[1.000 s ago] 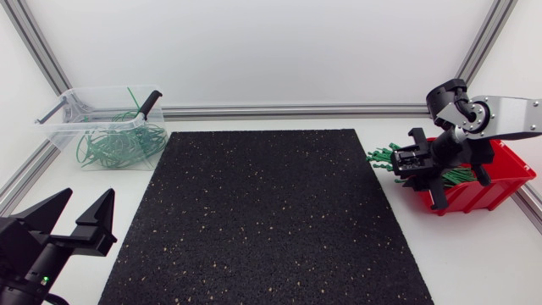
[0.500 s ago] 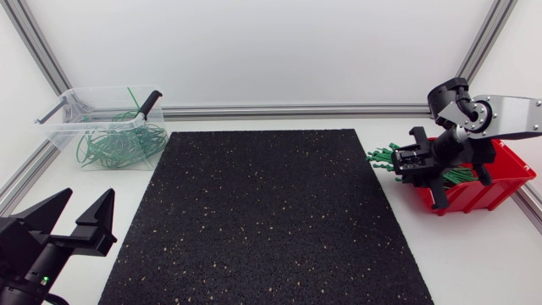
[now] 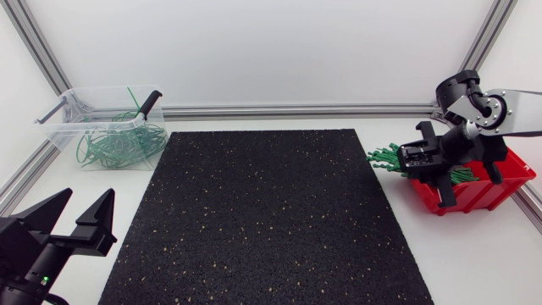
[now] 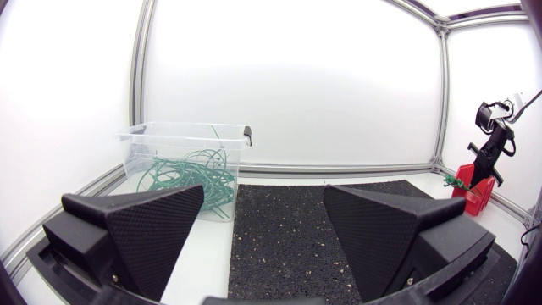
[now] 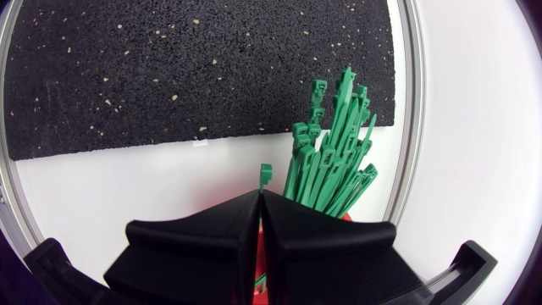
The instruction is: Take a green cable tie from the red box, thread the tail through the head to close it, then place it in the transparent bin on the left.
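Pinching one green cable tie (image 5: 266, 172) in our right gripper (image 5: 261, 202), fingers pressed together above the red box (image 3: 483, 196), beside the bundle of ties (image 5: 334, 148), our left gripper (image 4: 262, 207) with fingers wide apart, transparent bin (image 4: 182, 161) ahead.

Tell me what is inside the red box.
Inside the red box lie green cable ties, their heads sticking out over its open front. The right gripper, shut on one green cable tie, hangs over the box and covers most of its inside, so the rest is hidden.
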Available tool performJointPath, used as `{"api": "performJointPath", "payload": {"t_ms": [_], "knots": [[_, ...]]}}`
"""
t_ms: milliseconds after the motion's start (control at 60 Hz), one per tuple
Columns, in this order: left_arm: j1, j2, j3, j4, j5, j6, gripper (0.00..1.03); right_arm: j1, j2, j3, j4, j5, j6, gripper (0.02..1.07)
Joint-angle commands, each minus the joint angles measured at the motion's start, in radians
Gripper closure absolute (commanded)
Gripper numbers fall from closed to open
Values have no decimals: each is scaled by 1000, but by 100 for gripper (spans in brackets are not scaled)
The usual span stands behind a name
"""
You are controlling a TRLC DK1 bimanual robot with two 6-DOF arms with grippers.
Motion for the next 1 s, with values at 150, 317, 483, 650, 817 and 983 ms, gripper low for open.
{"api": "performJointPath", "payload": {"t_ms": [150,317,483,650,817,983], "knots": [[1,-8,-38,-22,-1,14,5,-5,-119,84,-140,-30,21,101],[7,-11,-38,-22,-1,14,5,-9,-172,228,-297,-107,72,101],[7,-11,-36,-16,-1,32,5,8,-195,353,-419,-185,141,101],[10,-13,-15,-33,0,32,5,70,-205,448,-538,-245,238,101],[13,-13,23,-73,17,24,5,163,-214,512,-600,-291,366,101],[13,-11,100,-141,69,6,5,271,-229,541,-633,-311,492,101]]}}
